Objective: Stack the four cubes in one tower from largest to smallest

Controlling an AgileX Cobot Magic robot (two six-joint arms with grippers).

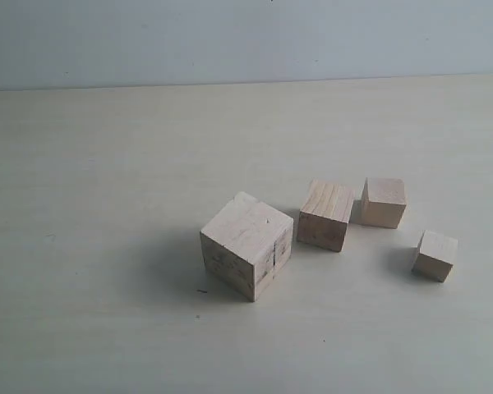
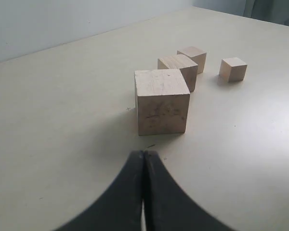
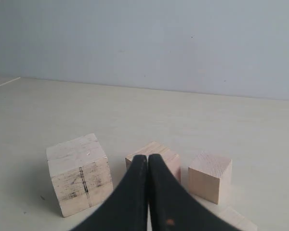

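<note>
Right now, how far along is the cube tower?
Done: nothing; the largest cube, second cube, third cube and smallest cube each rest on the table, none stacked. In hand: nothing; the left gripper and right gripper are shut and empty. Left: all three placements onto the largest cube.

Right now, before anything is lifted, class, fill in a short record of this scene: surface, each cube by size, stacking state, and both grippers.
surface: pale table
largest cube: leftmost in the exterior view, dark seam on its side
second cube: just right of it
third cube: right of the second
smallest cube: farthest right, nearer the camera
stacking: none; all four rest on the table
left gripper: shut, empty
right gripper: shut, empty
</note>
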